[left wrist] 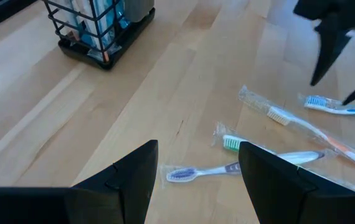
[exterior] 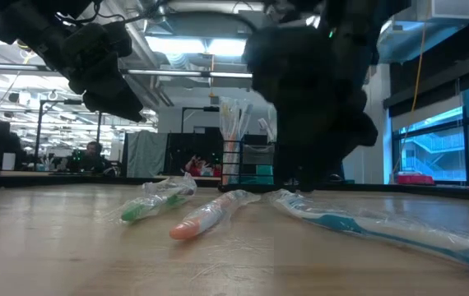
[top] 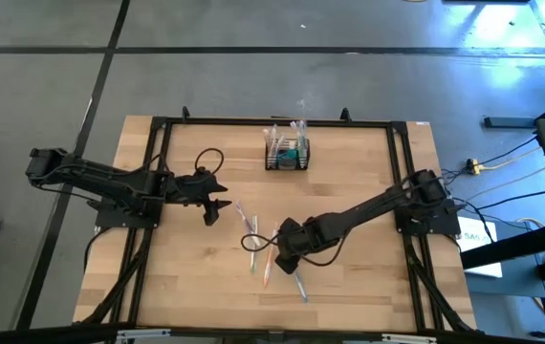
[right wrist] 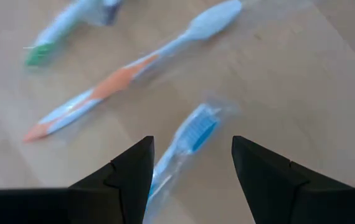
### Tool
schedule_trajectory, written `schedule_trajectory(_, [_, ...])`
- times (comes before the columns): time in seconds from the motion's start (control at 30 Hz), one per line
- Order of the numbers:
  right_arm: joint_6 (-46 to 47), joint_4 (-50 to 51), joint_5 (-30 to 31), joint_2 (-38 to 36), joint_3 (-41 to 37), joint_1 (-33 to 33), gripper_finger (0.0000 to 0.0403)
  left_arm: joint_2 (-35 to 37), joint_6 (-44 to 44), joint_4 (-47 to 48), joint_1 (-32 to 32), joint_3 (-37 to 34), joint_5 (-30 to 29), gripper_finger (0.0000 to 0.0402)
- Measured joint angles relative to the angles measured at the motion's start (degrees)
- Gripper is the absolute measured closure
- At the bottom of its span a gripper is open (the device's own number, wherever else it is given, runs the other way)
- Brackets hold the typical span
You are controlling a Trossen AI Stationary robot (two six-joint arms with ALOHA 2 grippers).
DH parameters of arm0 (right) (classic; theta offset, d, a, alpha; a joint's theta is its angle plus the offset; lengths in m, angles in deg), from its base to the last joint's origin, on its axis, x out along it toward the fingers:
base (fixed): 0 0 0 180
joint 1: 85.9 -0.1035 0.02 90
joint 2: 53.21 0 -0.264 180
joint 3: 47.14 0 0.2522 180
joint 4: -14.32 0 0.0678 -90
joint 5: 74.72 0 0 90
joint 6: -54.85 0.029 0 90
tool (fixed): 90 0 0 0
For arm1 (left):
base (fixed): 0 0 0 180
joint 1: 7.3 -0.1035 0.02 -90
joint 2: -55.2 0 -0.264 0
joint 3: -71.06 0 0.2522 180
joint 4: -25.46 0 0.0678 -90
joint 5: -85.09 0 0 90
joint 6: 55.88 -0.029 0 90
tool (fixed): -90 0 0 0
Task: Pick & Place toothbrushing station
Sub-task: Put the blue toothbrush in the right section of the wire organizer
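Right gripper point(right wrist: 190, 180) jaws apart, low over wrapped blue toothbrush point(right wrist: 193, 134) on tabletop point(top: 349, 182). Advice: centre handle between jaws, descend square, close gently. Left gripper point(left wrist: 196, 180) jaws apart, waiting. Toothbrushing station point(top: 287, 153) well ahead of both.

The robot has two dark, nearly black arms built of jointed blocky segments. A thin black cable loops loose along each arm, one by the left gripper point(top: 213, 201) and one by the right gripper point(top: 279, 256). Each arm stands on a black base plate. The fingers point(left wrist: 124, 186) are matte black wedges with flat angular faces, tapering to points.
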Motion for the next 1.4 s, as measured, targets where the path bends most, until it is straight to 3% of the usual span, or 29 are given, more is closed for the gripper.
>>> schedule_trajectory(0.57, [-1.95, -0.27, -1.97, 4.06, 0.24, 2.64, 0.0191, 0.00, -0.42, 0.04, 0.00, 0.02, 0.02, 0.0180])
schedule_trajectory(1.07, [-3.49, 2.31, -1.41, 4.22, 0.09, 2.99, 0.0351, 0.00, -0.38, 0.04, -0.02, 0.02, 0.05, 0.0180])
schedule_trajectory(1.4, [-9.20, 3.07, 1.11, 2.48, -0.29, 3.44, 0.0368, 0.00, -0.42, 0.07, -0.02, 0.02, 0.07, 0.0180])
